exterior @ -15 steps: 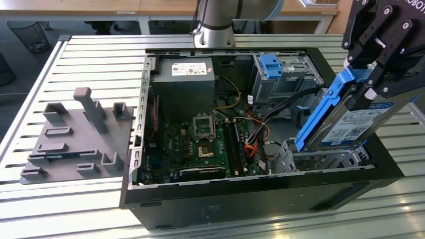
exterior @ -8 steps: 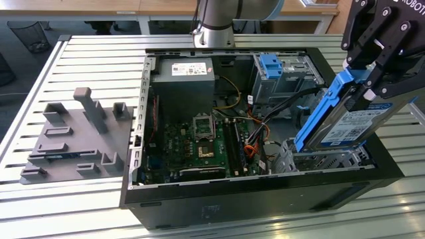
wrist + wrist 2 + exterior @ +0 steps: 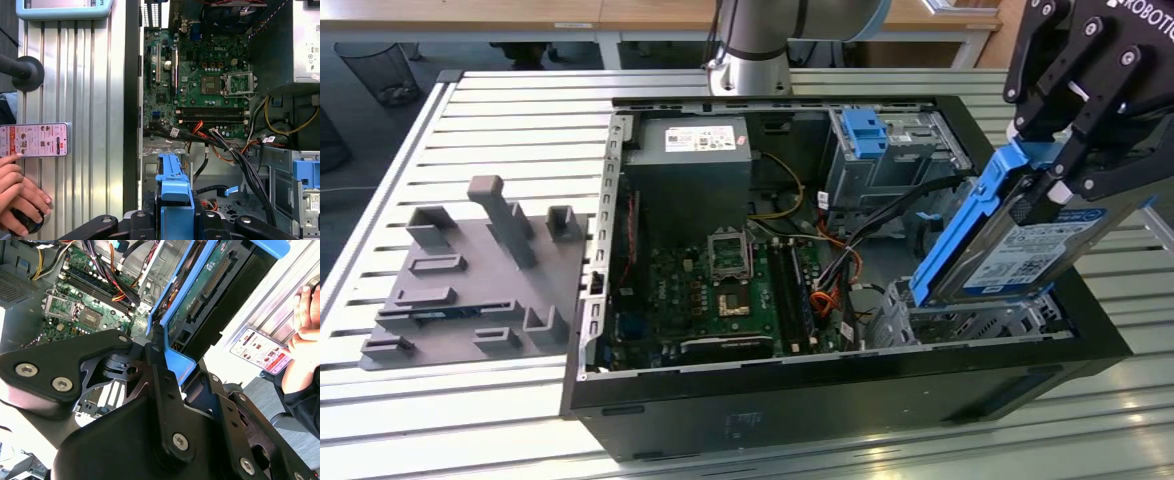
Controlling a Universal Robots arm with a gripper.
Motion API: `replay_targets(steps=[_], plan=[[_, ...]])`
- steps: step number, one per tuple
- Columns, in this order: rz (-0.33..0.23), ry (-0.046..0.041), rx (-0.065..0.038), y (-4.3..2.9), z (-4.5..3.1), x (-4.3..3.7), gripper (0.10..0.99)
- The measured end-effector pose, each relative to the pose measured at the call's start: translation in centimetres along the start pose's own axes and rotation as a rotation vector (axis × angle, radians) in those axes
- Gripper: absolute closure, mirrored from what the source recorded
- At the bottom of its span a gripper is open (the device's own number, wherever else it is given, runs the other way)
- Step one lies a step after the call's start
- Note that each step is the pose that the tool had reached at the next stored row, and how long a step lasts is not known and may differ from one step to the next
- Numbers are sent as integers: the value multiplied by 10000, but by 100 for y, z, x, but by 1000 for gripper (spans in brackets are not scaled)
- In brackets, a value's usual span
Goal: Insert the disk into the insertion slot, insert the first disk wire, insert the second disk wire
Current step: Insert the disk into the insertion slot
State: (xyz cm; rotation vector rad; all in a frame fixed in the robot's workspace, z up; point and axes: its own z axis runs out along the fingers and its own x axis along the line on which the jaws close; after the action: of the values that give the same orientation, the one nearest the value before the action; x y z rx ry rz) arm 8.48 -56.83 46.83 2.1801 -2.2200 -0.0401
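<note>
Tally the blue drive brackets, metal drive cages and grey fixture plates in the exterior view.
Blue drive brackets: 2, the carrier frame around the disk and the bracket on the tall bay.
Metal drive cages: 2, the insertion slot and the tall bay.
Grey fixture plates: 1.
Total: 5.

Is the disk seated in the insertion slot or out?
Out. The disk, gripped by the tool, stands steeply tilted, mostly above the insertion slot; only its lower end reaches the slot's top.
</note>
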Motion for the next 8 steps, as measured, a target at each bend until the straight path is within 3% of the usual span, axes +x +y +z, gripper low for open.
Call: replay_targets(steps=[8], plan=[[0,1,0,7,16,0,722]])
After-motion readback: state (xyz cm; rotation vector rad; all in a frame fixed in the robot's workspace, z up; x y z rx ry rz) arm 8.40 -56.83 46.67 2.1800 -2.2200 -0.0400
